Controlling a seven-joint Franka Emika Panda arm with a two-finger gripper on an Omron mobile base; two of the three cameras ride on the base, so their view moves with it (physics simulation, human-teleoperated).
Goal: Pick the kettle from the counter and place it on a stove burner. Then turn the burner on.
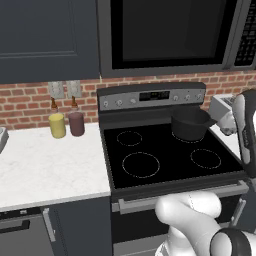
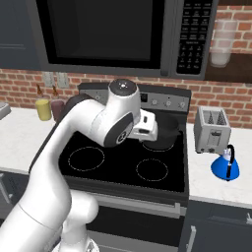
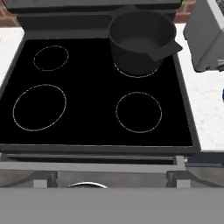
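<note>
I had the arm parked high over the cooktop [image 3: 100, 131], hand camera looking down at the whole glass, so I was scouting, not reaching. Gripper [image 2: 147, 125] was partly hidden behind the wrist in the right base view; fingertips weren't clear in any frame, but I took the jaws as wide open with nothing in them.

Kettle [image 2: 225, 165] sat on the counter [image 2: 211, 184] right of the stove, just in front of the toaster [image 2: 211, 129], handle up, well apart from the hand. Not picked yet.

Target stove burner [image 3: 40, 107] was the big front-left ring, bare. The dark pot [image 3: 140, 39] occupied the rear-right ring, so that one was out anyway. Knobs ran along the back panel [image 1: 150, 97].

My read: the next move needed a swing right and down to the kettle handle. The risk was clipping the toaster on approach.
</note>
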